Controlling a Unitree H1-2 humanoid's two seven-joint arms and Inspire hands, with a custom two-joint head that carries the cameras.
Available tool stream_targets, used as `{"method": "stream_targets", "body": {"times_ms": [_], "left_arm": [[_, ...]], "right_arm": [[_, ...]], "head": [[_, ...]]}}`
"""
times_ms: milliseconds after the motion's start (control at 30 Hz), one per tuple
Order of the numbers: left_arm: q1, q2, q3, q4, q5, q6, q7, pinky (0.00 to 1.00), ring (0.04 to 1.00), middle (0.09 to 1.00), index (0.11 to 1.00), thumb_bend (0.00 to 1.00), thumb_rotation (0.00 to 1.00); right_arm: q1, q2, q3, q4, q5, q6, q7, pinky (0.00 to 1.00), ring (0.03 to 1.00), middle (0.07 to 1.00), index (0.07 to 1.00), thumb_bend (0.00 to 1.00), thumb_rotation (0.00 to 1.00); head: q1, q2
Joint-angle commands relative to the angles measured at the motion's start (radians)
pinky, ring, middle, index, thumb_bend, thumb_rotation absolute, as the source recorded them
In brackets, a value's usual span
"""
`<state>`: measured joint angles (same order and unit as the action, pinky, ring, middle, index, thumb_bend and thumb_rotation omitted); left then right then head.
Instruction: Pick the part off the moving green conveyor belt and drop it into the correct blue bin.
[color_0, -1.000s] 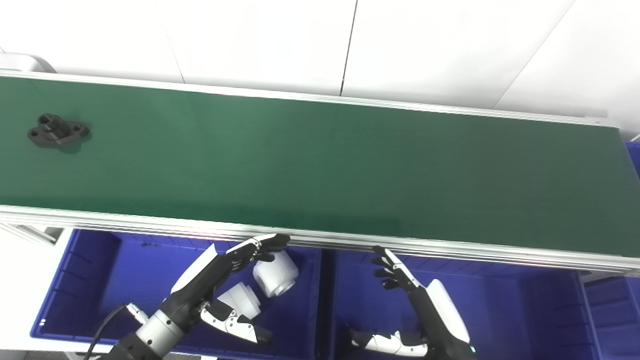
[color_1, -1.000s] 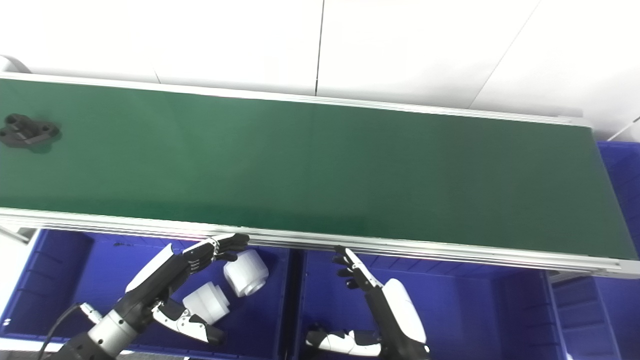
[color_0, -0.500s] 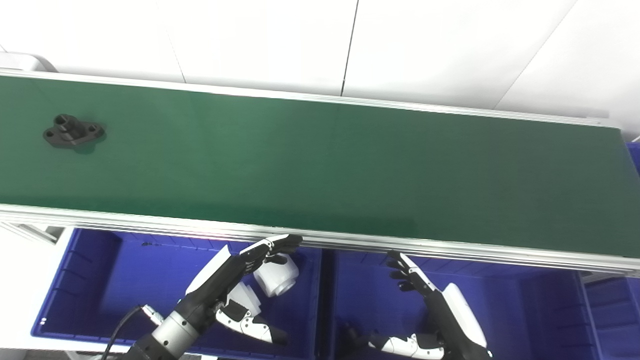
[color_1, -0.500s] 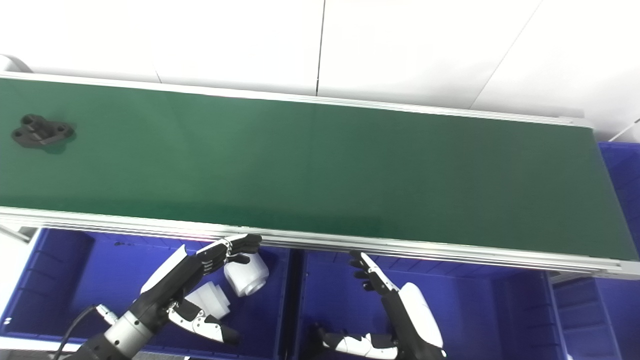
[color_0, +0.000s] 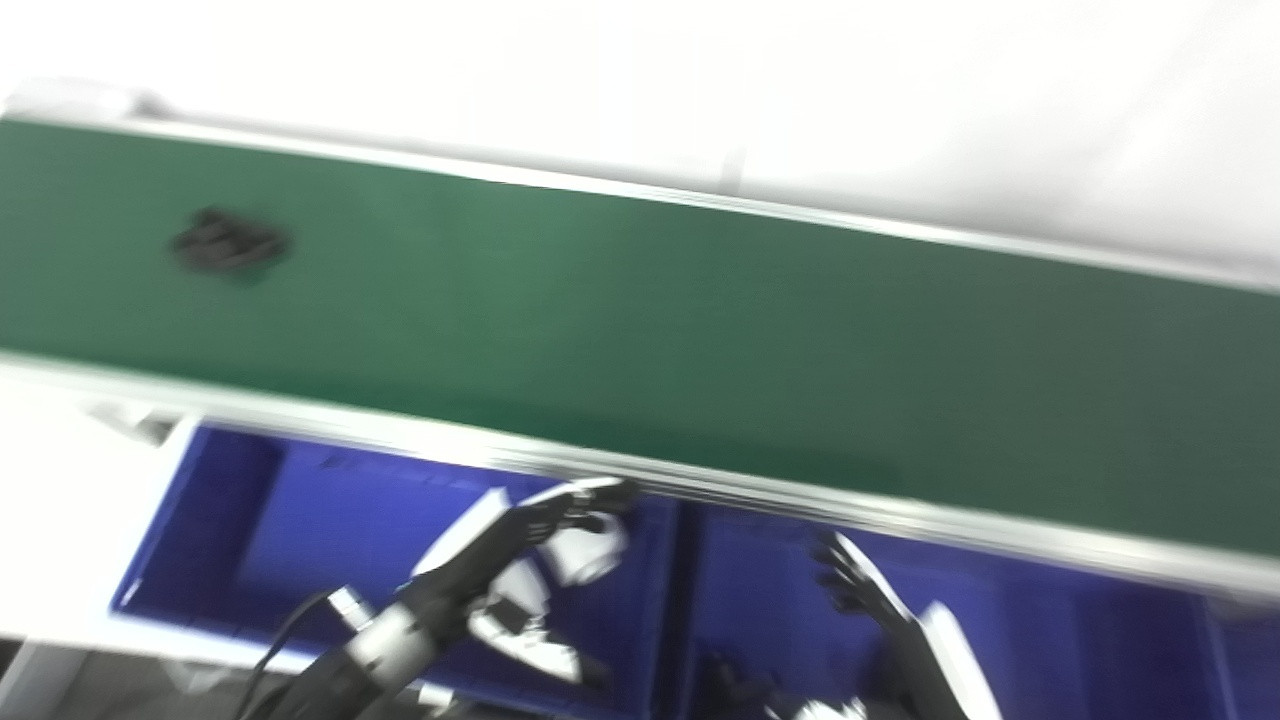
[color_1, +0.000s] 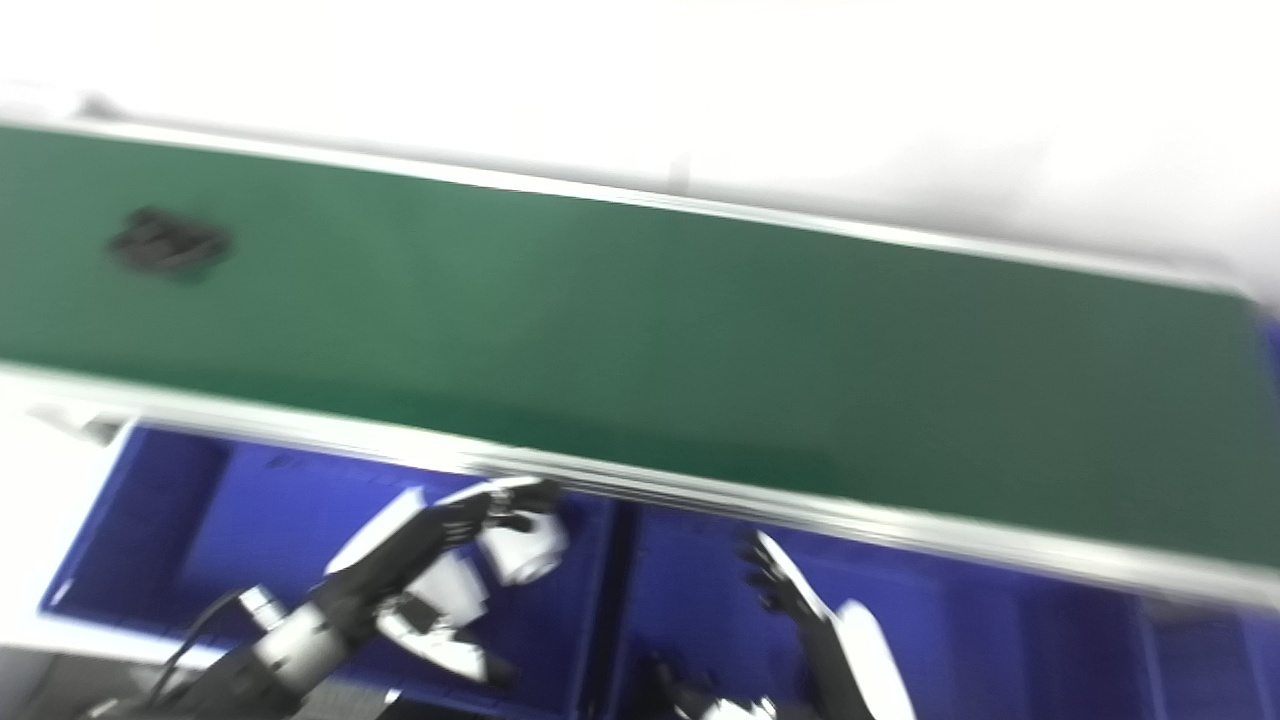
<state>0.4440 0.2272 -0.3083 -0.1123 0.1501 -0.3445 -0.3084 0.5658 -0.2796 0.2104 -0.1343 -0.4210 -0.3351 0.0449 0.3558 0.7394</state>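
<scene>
Left hand (color_0: 520, 535) hovers over the left blue bin (color_0: 250, 520), fingers spread, holding nothing, fingertips near the belt's near rail, just above two white cylinders (color_0: 590, 545) in that bin. Right hand (color_0: 880, 610) over the right blue bin (color_0: 1050, 630), fingers apart, empty. Black part (color_0: 228, 243) lies on the green conveyor belt (color_0: 700, 330), far up-left of both hands, long axis roughly along the belt; blurred. Left hand nearer.

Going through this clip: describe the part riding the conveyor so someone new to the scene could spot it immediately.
Find the long green conveyor belt crossing the picture above the blue bins. Near its far left end lies a small black part, blurred here. It is the only thing on the belt, and dark, unlike the white parts in the left bin.
</scene>
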Motion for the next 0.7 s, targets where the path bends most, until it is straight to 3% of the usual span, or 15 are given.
{"method": "stream_targets", "body": {"times_ms": [0,67,167,333,567,667], "left_arm": [[0.000,-0.012,-0.009,0.007,0.030,-0.057,0.027,0.83,0.871,0.877,0.842,0.88,0.24],[-0.004,-0.024,-0.017,0.032,0.056,-0.073,0.040,0.82,0.866,0.874,0.839,0.88,0.23],[-0.007,-0.037,-0.023,0.058,0.080,-0.091,0.057,0.82,0.860,0.871,0.836,0.88,0.22],[-0.018,-0.047,-0.032,0.097,0.097,-0.119,0.083,0.81,0.857,0.868,0.835,0.89,0.21],[-0.025,-0.045,-0.042,0.111,0.099,-0.117,0.100,0.81,0.855,0.868,0.834,0.90,0.20],[-0.028,-0.045,-0.045,0.124,0.097,-0.120,0.107,0.81,0.852,0.864,0.829,0.91,0.21]], "right_arm": [[0.003,-0.016,-0.013,0.019,0.029,-0.091,-0.027,0.75,0.839,0.889,0.949,0.87,0.46],[0.002,-0.021,-0.016,0.033,0.036,-0.089,-0.022,0.77,0.856,0.904,0.959,0.86,0.44],[0.000,-0.026,-0.018,0.041,0.038,-0.081,-0.016,0.79,0.867,0.909,0.964,0.86,0.42],[-0.011,-0.028,-0.016,0.061,0.041,-0.087,-0.014,0.81,0.876,0.911,0.965,0.86,0.40],[-0.027,-0.026,-0.012,0.085,0.039,-0.107,-0.022,0.76,0.848,0.889,0.951,0.87,0.37],[-0.036,-0.028,-0.003,0.112,0.033,-0.129,-0.041,0.73,0.821,0.874,0.942,0.87,0.35]], "head": [[0.038,-0.031],[0.060,-0.055],[0.061,-0.059],[0.032,-0.081],[0.002,-0.095],[-0.018,-0.119]]}}
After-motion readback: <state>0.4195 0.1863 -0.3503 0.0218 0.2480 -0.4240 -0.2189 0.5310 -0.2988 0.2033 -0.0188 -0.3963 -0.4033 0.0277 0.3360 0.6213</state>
